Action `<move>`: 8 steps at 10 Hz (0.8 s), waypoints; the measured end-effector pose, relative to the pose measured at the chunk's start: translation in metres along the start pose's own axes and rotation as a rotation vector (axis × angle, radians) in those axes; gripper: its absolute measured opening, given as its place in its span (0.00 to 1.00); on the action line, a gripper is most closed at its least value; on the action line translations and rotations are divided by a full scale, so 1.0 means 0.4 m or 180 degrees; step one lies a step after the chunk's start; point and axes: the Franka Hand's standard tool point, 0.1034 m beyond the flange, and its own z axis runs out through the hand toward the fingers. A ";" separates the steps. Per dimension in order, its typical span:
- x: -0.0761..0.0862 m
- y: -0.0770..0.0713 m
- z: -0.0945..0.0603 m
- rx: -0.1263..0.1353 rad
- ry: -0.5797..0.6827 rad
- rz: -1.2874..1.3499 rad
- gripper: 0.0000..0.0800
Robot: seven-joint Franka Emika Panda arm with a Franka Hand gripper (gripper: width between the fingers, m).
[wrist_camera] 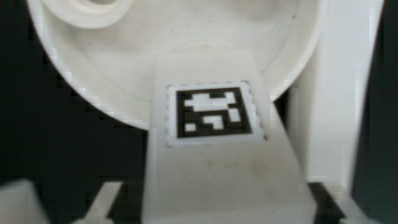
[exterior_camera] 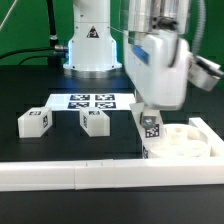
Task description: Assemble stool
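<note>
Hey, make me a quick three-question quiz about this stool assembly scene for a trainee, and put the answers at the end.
1. True or false: the two loose legs lie apart from the seat.
2. What does the pincer hold? A) the seat B) the third leg C) nothing
3. Fill in: the third leg stands at the seat's side toward the exterior view's ____.
Key: 1 true; 2 B; 3 left.
</note>
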 end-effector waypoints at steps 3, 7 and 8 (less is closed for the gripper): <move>-0.004 0.038 0.000 -0.0078 0.0005 0.0902 0.43; -0.008 0.044 0.000 -0.0268 0.0046 0.0934 0.43; -0.009 0.044 -0.001 -0.0266 0.0046 0.0970 0.43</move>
